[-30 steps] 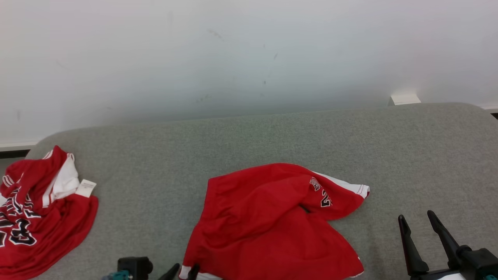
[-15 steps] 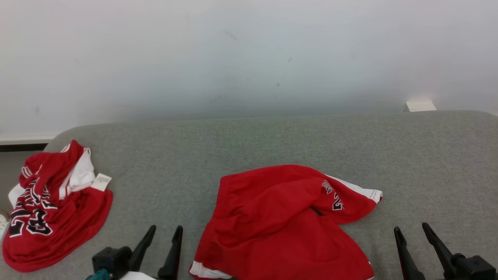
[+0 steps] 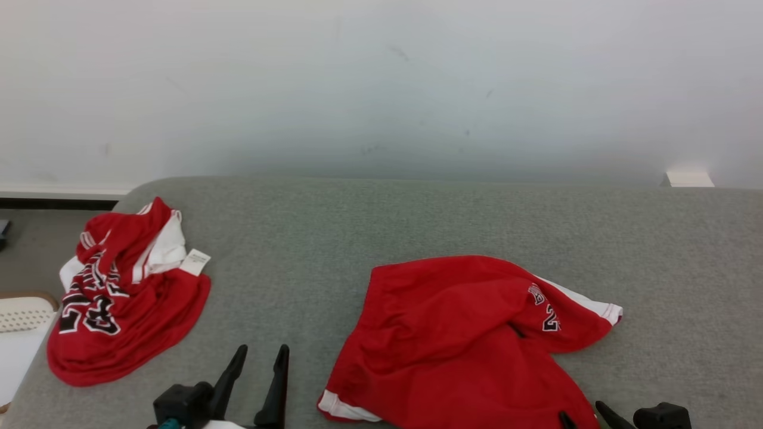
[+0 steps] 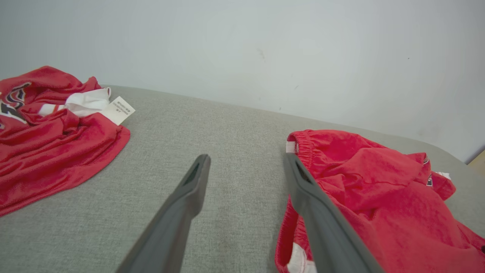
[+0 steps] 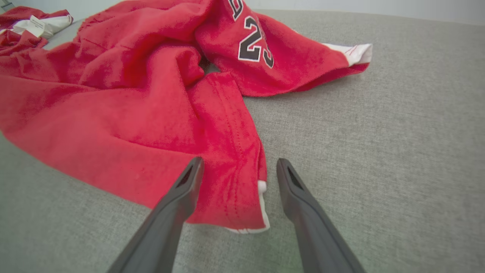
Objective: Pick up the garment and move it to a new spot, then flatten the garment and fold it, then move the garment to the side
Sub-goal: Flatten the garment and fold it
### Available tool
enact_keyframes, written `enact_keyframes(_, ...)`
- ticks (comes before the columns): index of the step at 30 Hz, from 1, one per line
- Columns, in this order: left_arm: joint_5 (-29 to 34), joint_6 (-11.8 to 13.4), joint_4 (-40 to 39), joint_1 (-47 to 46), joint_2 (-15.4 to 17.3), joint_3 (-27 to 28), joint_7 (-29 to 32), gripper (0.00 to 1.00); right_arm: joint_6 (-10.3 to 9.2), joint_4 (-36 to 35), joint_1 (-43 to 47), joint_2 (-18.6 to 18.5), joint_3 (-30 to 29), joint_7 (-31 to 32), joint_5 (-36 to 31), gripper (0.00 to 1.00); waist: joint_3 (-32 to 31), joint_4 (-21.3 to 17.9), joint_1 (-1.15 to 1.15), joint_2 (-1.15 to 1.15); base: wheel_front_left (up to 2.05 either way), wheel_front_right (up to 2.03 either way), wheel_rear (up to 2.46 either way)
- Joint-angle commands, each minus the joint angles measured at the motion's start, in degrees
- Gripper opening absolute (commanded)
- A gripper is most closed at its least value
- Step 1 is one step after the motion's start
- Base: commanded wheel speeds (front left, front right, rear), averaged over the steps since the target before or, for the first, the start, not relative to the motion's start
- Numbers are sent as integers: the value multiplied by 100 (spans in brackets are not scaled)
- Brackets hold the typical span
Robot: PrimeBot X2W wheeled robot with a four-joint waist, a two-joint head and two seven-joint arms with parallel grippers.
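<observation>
The garment (image 3: pixel 465 333), crumpled red shorts with white trim and a black number, lies on the grey cushion (image 3: pixel 357 226) right of centre. My left gripper (image 3: pixel 262 351) stands open just left of its waistband with nothing between the fingers; in the left wrist view the gripper (image 4: pixel 247 159) is over bare fabric and the garment (image 4: pixel 379 189) lies beside the right finger. My right gripper (image 3: pixel 581 411) is at the garment's near right corner. In the right wrist view, its open fingers (image 5: pixel 239 162) straddle the white-edged hem of the garment (image 5: pixel 132 113).
A second red jersey (image 3: pixel 119 310) with a white tag lies bunched at the cushion's left end, also in the left wrist view (image 4: pixel 49 140). A white wall (image 3: pixel 381 89) rises behind. Past the left edge are floor and a pale object (image 3: pixel 18 316).
My left gripper has opened, let go of the garment's near left hem and drawn back to the left. The right gripper now sits low at the garment's near right corner. The camera has shifted.
</observation>
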Motion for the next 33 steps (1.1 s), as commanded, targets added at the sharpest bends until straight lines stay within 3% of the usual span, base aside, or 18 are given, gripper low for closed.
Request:
enact_keyframes(1, 31, -27, 16, -11, -15, 25, -21, 100, -12, 122, -96, -9, 51, 96, 78, 100, -11, 83, 0, 0, 0, 0, 0)
enact_keyframes(5, 105, -73, 10, 12, -54, 73, -15, 100, -13, 376, -228, 32, 147, 240, 212, 98, -27, 241, 0, 0, 0, 0, 0)
enact_keyframes(6, 118, -74, 12, 32, -62, 88, -15, 100, -13, 421, -236, 32, 157, 238, 228, 84, -29, 272, 0, 0, 0, 0, 0)
enact_keyframes(7, 133, -78, 14, 52, -66, 103, -15, 100, -13, 452, -253, 32, 167, 226, 237, 53, -32, 294, 0, 0, 0, 0, 0)
enact_keyframes(9, 157, -92, 19, 70, -79, 133, -16, 100, -13, 508, -292, 30, 178, 178, 244, 36, -35, 326, 0, 0, 0, 0, 0)
enact_keyframes(11, 171, -117, 25, 83, -91, 150, -16, 100, -13, 565, -302, 34, 191, 137, 253, 6, -33, 350, 0, 0, 0, 0, 0)
enact_keyframes(12, 187, -126, 27, 86, -100, 157, -16, 100, -13, 586, -305, 37, 190, 96, 248, 0, -31, 362, 0, 0, 0, 0, 0)
enact_keyframes(24, 308, -215, 93, 45, -170, 224, -17, 100, -13, 527, -648, 86, -109, 25, 761, 0, 7, 382, 0, 0, 0, 0, 0)
enact_keyframes(28, 342, -240, 122, -13, -207, 215, -17, 100, -13, 815, -917, 19, -183, 198, 876, 0, 57, 425, 0, 0, 0, 0, 0)
enact_keyframes(29, 334, -246, 138, -19, -214, 215, -17, 100, -13, 927, -964, 15, -179, 269, 814, 12, 62, 439, 0, 0, 0, 0, 0)
enact_keyframes(30, 339, -252, 149, -28, -223, 217, -17, 100, -13, 1030, -1024, 17, -200, 314, 765, 44, 70, 451, 0, 0, 0, 0, 0)
enact_keyframes(31, 344, -262, 160, -39, -229, 223, -17, 100, -13, 1114, -1078, 53, -237, 337, 760, 98, 75, 458, 0, 0, 0, 0, 0)
enact_keyframes(33, 350, -269, 172, -44, -238, 252, -17, 100, -13, 1202, -1136, 107, -259, 339, 747, 100, 66, 451, 0, 0, 0, 0, 0)
